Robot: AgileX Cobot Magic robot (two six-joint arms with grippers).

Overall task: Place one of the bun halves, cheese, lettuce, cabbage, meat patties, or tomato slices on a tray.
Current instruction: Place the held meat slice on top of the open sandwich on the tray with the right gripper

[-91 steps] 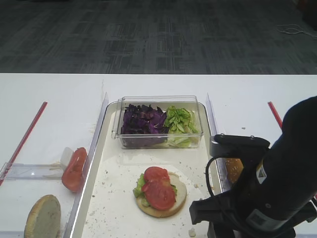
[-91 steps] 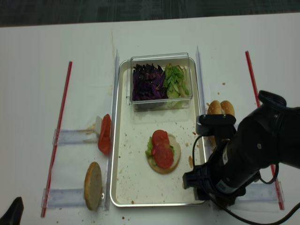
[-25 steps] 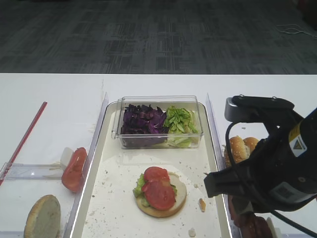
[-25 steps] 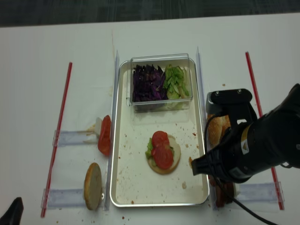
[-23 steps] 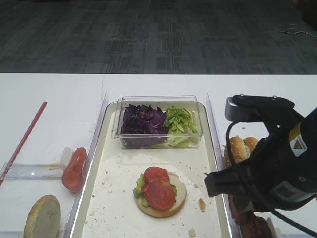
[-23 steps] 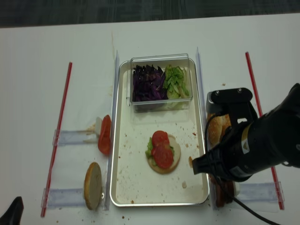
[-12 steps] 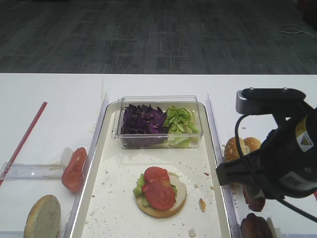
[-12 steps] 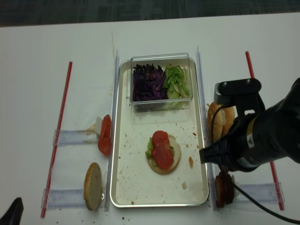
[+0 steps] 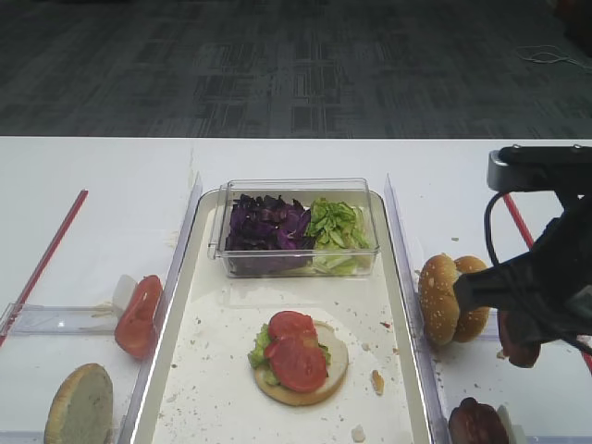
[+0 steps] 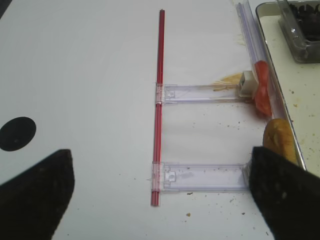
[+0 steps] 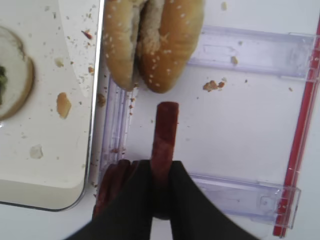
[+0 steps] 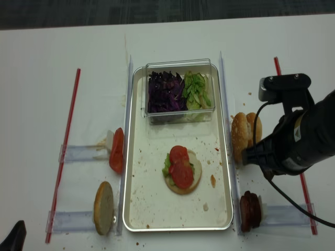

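My right gripper (image 11: 161, 170) is shut on a dark reddish meat patty (image 11: 165, 132), held edge-on above the table right of the tray (image 9: 185, 370). That patty (image 9: 518, 347) hangs under the black arm. More meat patties (image 12: 249, 210) stand in the holder below it. Two sesame bun halves (image 9: 450, 298) lean just past the tray's right rim. On the tray lies a bun half topped with lettuce and two tomato slices (image 9: 296, 351). Cheese is out of view. My left gripper (image 10: 160, 200) is open over bare table, far left.
A clear box at the tray's far end holds purple cabbage (image 9: 268, 227) and green lettuce (image 9: 338, 225). Left of the tray stand a tomato slice (image 9: 139, 314) and a flat bun half (image 9: 81, 405). Red rods (image 12: 65, 151) and clear holders (image 11: 250, 47) flank both sides.
The right arm has swung from the tray's right edge out to the right and risen, carrying one patty out of the stack. The sesame bun halves are uncovered. The left arm has not moved.
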